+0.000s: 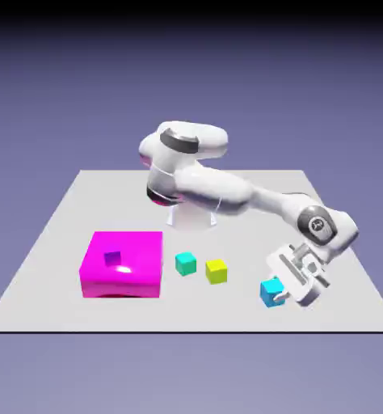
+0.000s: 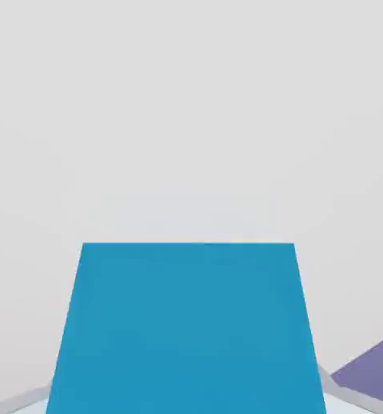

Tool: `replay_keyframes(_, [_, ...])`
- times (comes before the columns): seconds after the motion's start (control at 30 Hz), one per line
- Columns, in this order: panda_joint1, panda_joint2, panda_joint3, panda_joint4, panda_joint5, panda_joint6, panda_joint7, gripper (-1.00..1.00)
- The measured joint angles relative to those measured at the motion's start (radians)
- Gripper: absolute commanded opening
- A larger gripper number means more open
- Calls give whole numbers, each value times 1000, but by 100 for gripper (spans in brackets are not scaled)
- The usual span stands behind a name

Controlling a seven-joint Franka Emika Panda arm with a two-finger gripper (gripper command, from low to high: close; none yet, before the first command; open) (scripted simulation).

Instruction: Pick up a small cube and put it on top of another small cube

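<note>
In the exterior view, my white arm (image 1: 215, 187) hides part of its own base, and the table (image 1: 49, 287) runs on behind it. The magenta box (image 1: 122, 271) fills the left of the frame below the middle; a dark purple patch (image 1: 112, 256) shows on it, and I can't tell whether that is a separate cube or part of the surface.

My gripper (image 1: 277, 289) is tilted at the lower right, its hand covering some of the table. Its 2 fingertips are hard to make out there; in the hand view only slivers show, cut off by the bottom edge, 1 on each side of the blue cube (image 2: 187, 327). They stand apart with the cube between them, but I can't tell whether they clamp it or only flank it.

That cube is flat-faced, straight-edged and evenly coloured. It fills the hand view's lower middle, its near end cut off; in the exterior view it sits at the lower right, partly hidden by a finger. The teal cube (image 1: 186, 264) and yellow cube (image 1: 216, 272) are in plain sight near the lower middle, 2 separate blocks on the table.
</note>
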Motion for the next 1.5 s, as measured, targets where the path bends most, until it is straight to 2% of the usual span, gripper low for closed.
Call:
replay_keyframes(0.1, [65,-37,98,25,97,-77,11,100])
replay_keyframes(1.13, [172,-1160,-410,-646,623,976,28,100])
replay_keyframes(1.2, [172,-1163,-411,-647,624,978,28,100])
replay_keyframes(1.37, [191,-988,-553,-609,406,959,141,100])
replay_keyframes(1.4, [194,-958,-578,-603,369,956,161,-100])
replay_keyframes(1.5, [191,-993,-550,-610,415,959,137,-100])
